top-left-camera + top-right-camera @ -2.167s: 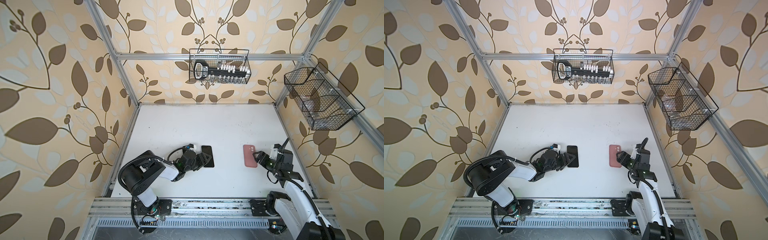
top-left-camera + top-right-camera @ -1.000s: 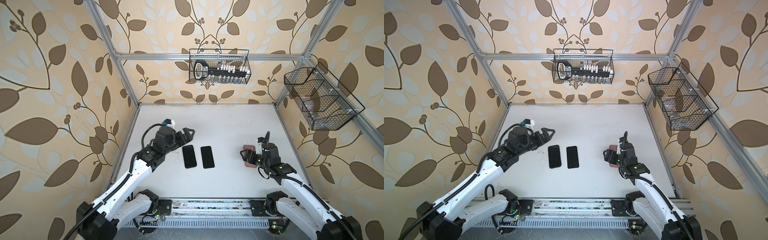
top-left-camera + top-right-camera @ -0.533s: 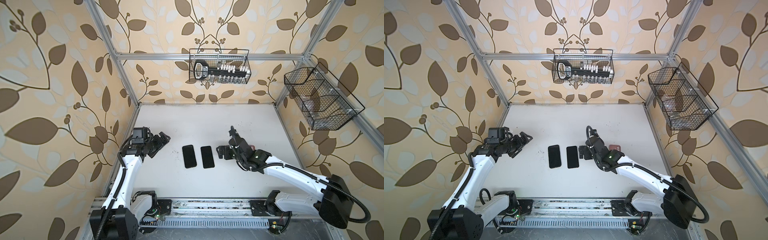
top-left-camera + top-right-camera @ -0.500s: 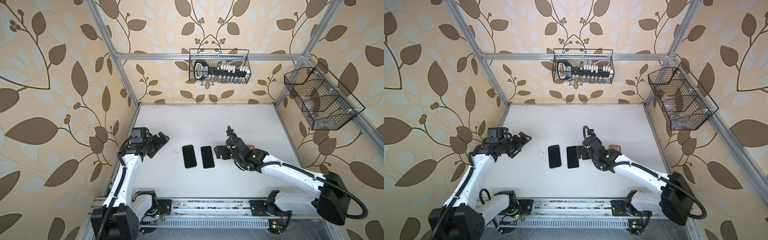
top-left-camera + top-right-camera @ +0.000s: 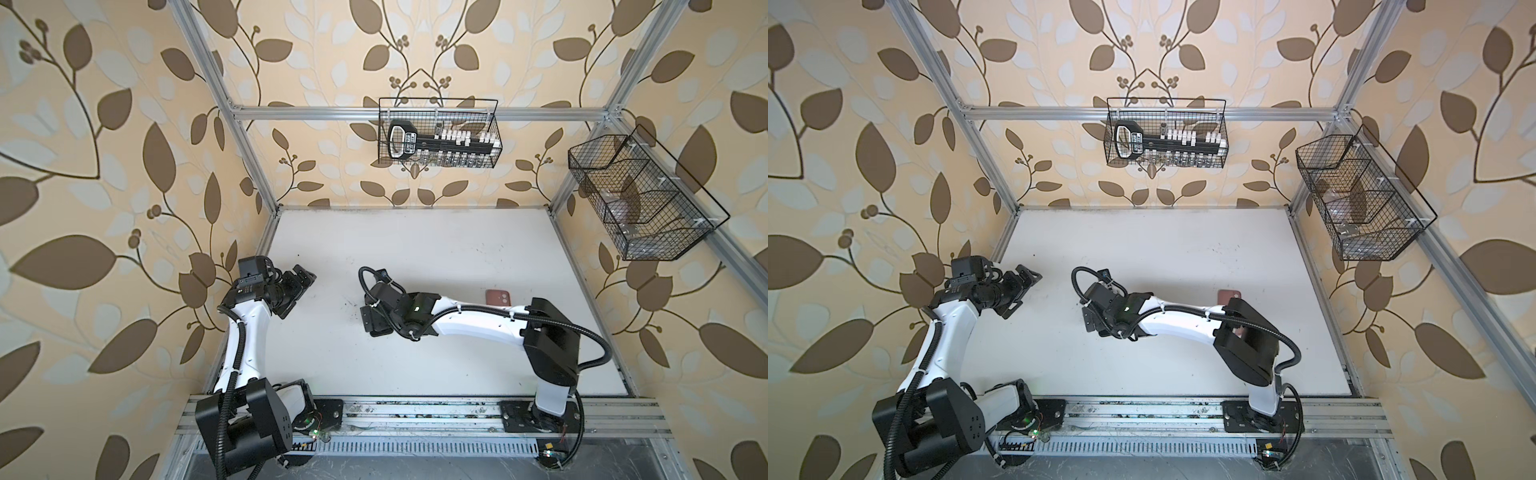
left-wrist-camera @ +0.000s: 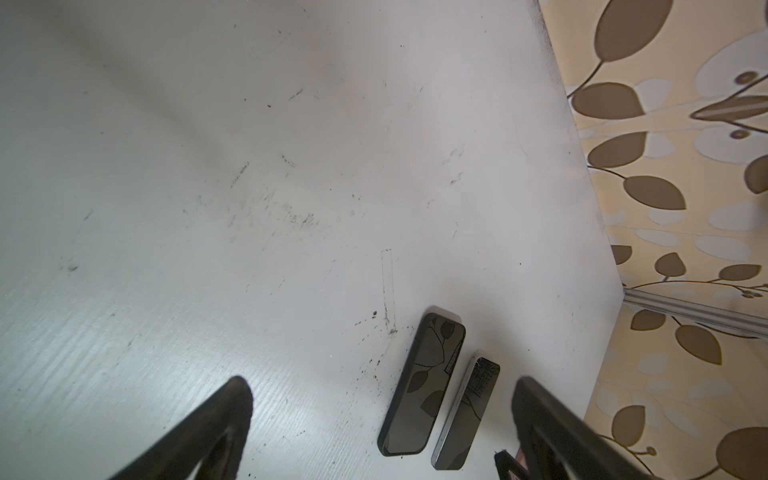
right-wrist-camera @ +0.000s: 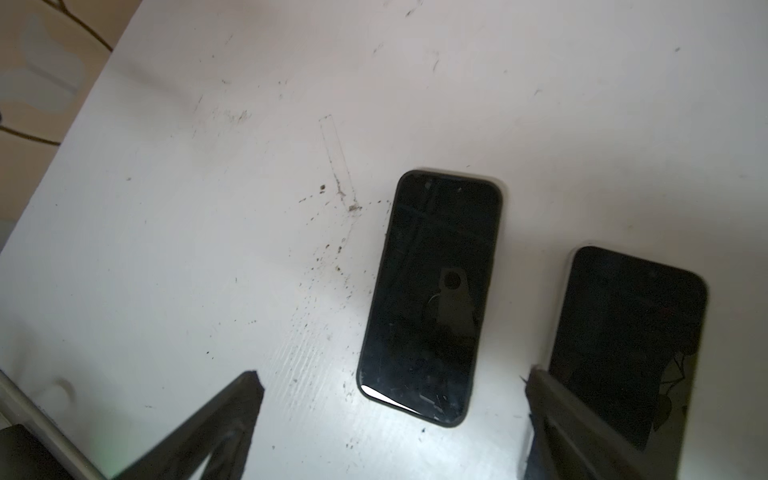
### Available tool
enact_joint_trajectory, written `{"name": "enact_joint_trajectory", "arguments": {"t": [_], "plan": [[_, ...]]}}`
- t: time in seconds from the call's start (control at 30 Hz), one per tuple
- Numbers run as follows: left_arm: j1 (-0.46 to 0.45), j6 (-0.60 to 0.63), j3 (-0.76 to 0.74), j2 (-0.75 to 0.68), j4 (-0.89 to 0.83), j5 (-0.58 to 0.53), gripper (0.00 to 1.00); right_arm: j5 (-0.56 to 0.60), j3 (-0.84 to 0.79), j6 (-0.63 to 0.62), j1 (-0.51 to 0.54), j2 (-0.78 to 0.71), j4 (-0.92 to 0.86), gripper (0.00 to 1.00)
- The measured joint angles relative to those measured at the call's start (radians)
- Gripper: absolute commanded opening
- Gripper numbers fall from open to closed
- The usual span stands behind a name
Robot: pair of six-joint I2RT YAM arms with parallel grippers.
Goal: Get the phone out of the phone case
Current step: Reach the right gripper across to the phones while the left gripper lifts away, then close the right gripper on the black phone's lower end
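- Both top views: the left gripper [image 5: 298,281] hangs over the table [image 5: 436,249] with its fingers spread and nothing between them. It shows the same in a top view [image 5: 1022,286].
- The right gripper [image 5: 371,321] reaches past the middle of the table, low over the surface, also seen at [image 5: 1093,322]. I cannot read its opening from up here. Both phones are hidden under it.
- The pink phone case [image 5: 498,296] lies flat, well to the right of the right gripper and by that arm's elbow. The forearm partly covers it, and it is apart from both grippers. It also shows at [image 5: 1228,296].
- Left wrist view: the left gripper [image 6: 381,388] is wide apart and empty.
- The dark-rimmed phone [image 6: 424,386] lies flat just ahead of the fingertips, off toward one finger.
- The grey-edged phone [image 6: 465,411] lies parallel just beside it with a thin gap between them. It is closest to that finger [image 6: 552,419]; I cannot tell whether they touch.
- Right wrist view: the right gripper [image 7: 390,380] is spread and pinching nothing.
- The dark-rimmed phone [image 7: 432,295] lies screen up in line between the two fingers, just ahead of the tips and untouched. I cannot tell whether the dark rim is a case.
- The grey-edged phone [image 7: 627,345] lies to the outer side. One corner is hidden behind a finger [image 7: 582,432], and contact is unclear.
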Motion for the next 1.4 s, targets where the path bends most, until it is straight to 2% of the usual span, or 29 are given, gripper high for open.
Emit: {"name": "enact_joint_trajectory", "arguments": {"t": [0.37, 0.83, 1.1, 1.4], "plan": [[0.006, 0.008, 0.0, -0.03, -0.002, -0.025, 0.99, -0.026, 0.105, 0.057, -0.015, 0.141, -0.084, 1.0], [0.019, 0.008, 0.0, -0.03, -0.002, -0.024, 0.99, -0.027, 0.121, 0.054, -0.04, 0.208, -0.111, 0.99], [0.02, 0.008, 0.0, -0.03, -0.002, -0.024, 0.99, -0.026, 0.148, 0.044, -0.04, 0.231, -0.132, 0.93], [0.02, 0.008, 0.0, -0.03, -0.002, -0.021, 0.99, -0.012, 0.201, 0.034, -0.036, 0.275, -0.153, 0.92]]}}
